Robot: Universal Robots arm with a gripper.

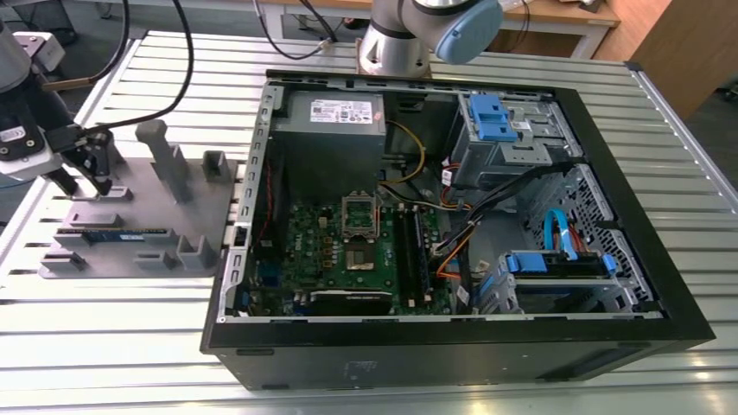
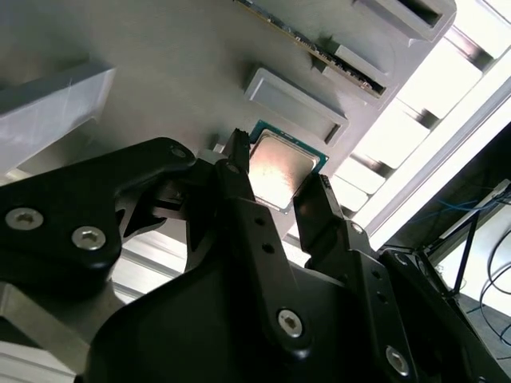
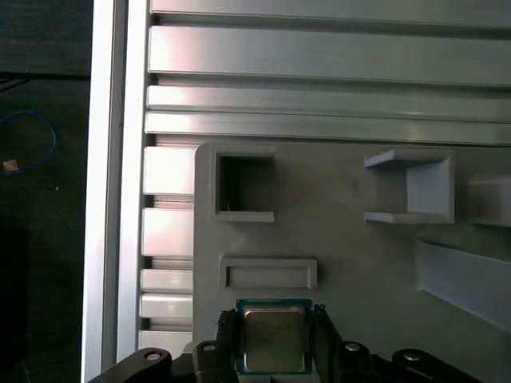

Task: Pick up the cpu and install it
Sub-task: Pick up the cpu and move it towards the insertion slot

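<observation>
One robot arm [image 1: 26,95] stands at the exterior view's left, its wrist upright so that the black pincer [image 1: 83,183] points straight down onto a grey fixture tray [image 1: 173,216]. The tray lies flat on the slatted metal surface [image 1: 116,328]. Its raised pockets and posts look made to keep each part in a known place for picking.

In both wrist views the cpu [image 3: 275,339] [image 2: 279,171], a small square chip with a silvery top and a green rim, is held flat above the tray beside a low rectangular frame. The pincer [image 3: 273,313] [image 2: 275,171] has one black finger against each of two opposite edges. It appears pressed onto the chip, pinching it by the sides, most likely so the metal top and the contacts beneath go untouched. The chip has been lifted.

Nearer on the tray, a blue memory stick [image 1: 116,233] lies in its own slot.

To the exterior view's right, well apart from the tray, an open computer case [image 1: 461,341] lies on its side. Its green motherboard [image 1: 328,259] faces up, and the metal socket [image 1: 359,226] at its middle waits without a chip.
</observation>
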